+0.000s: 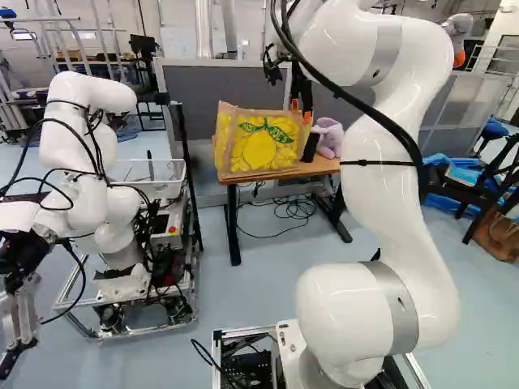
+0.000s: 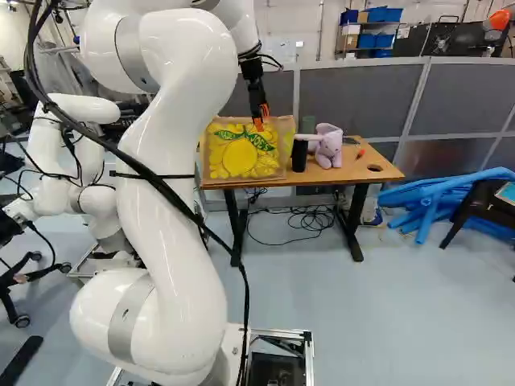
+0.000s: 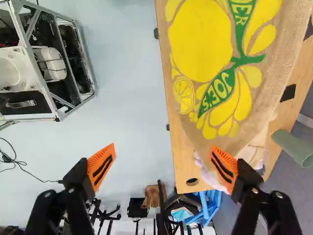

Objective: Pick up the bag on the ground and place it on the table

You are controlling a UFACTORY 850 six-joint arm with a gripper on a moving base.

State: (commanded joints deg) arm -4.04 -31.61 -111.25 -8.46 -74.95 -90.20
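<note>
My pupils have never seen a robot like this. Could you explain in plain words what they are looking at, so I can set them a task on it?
The machine is a white jointed arm on a moving base. Two pictures look ahead from behind it, one from its left and one from its right; the third looks along its black jaws from the wrist.

On the wooden-topped table stands a tan bag with yellow lemons and green leaves. Beside it are an upright black cylinder and a light purple plush toy.

The jaws, which have orange pads, stand wide apart near the bag, and nothing is held between them. Another similar white arm stands at the left of the left base view.
</note>
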